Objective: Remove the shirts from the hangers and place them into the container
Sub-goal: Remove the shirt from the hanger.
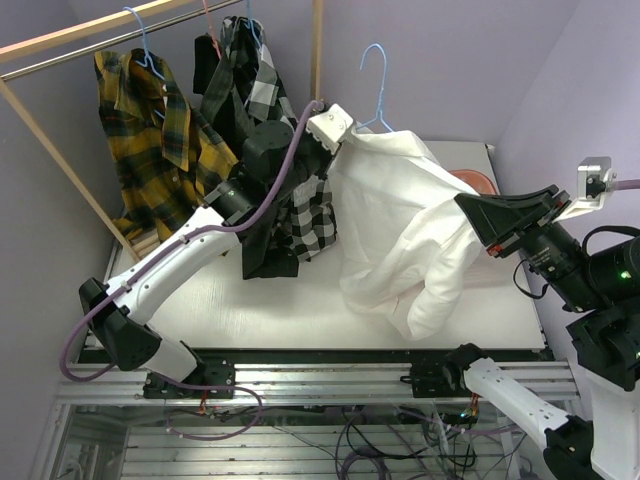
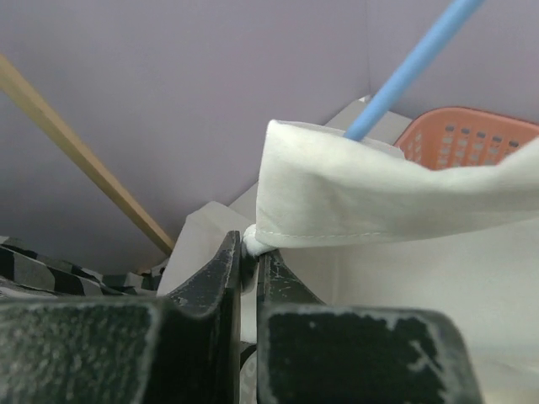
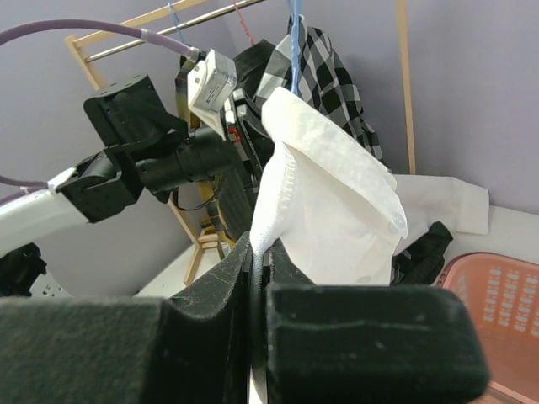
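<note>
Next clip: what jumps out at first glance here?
The white shirt is held up over the middle of the table with a light blue hanger in its collar. It is pinched from both sides: the left gripper is shut on an edge near the hanger, and the right gripper is shut on its right side. The salmon basket peeks out behind it at right, and a yellow plaid shirt hangs on the rack at far left.

The shirt (image 1: 400,220) is matt white cloth, the basket (image 2: 472,135) smooth plastic, the pole (image 2: 84,158) wood.
</note>
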Action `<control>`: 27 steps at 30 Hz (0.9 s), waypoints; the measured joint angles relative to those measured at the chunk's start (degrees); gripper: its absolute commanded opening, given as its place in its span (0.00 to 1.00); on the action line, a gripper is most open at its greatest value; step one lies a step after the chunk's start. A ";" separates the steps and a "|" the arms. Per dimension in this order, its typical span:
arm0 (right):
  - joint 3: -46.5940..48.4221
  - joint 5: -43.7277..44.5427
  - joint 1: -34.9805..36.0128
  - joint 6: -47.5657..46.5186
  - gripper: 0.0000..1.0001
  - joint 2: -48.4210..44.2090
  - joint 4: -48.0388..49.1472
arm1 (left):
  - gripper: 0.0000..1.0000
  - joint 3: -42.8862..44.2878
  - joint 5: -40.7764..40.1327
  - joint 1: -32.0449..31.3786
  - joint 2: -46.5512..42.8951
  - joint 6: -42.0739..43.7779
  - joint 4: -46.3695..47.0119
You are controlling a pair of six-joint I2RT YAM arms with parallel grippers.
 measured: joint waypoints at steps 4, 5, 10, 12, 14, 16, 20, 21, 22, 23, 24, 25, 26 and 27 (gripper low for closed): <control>0.00 0.90 0.00 -0.46 0.00 -0.24 -1.05 | 0.07 -0.44 -3.50 -1.68 0.13 3.80 0.81; 0.00 1.11 0.00 -0.63 0.00 -0.31 -1.31 | 0.07 -0.70 -4.63 -2.10 0.07 4.87 1.42; -0.66 2.05 0.00 -1.64 0.00 -0.68 -2.43 | 0.07 -1.77 -8.92 -3.67 -0.26 9.18 3.32; -0.85 2.40 0.00 -2.19 0.01 -0.83 -3.54 | 0.07 -2.29 -10.93 -4.31 -0.46 11.04 3.98; -0.92 2.69 0.00 -2.89 0.15 -0.87 -4.61 | 0.07 -2.75 -12.94 -4.79 -0.68 12.96 4.98; -0.94 2.91 0.00 -3.54 0.26 -0.87 -6.03 | 0.07 -3.13 -15.23 -5.22 -0.90 15.17 6.47; -1.33 1.97 0.00 -5.07 0.39 -0.87 -9.14 | 0.07 -3.45 -18.60 -5.77 -1.81 19.54 10.64; -1.55 1.09 0.00 -5.55 0.40 -0.87 -9.79 | 0.07 -3.45 -19.17 -5.77 -2.23 20.68 11.85; -1.84 -0.15 0.00 -6.03 0.40 -0.90 -10.45 | 0.07 -3.45 -19.56 -5.77 -2.69 21.75 12.90; -2.08 -0.87 0.00 -6.36 0.41 -0.94 -10.82 | 0.07 -3.45 -19.85 -5.77 -3.15 22.69 13.75; -2.38 -1.97 0.00 -6.73 0.41 -0.98 -11.26 | 0.07 -3.45 -19.96 -5.77 -3.63 23.54 14.40; -2.60 -2.69 0.00 -6.97 0.41 -0.98 -11.47 | 0.07 -3.43 -20.06 -5.79 -4.09 24.39 15.02; -2.78 -3.52 0.00 -7.26 0.42 -1.01 -11.76 | 0.07 -3.43 -20.09 -5.79 -4.48 24.98 15.41; -2.91 -4.22 0.00 -7.56 0.43 -1.01 -12.00 | 0.07 -3.39 -20.09 -5.79 -4.87 25.57 15.65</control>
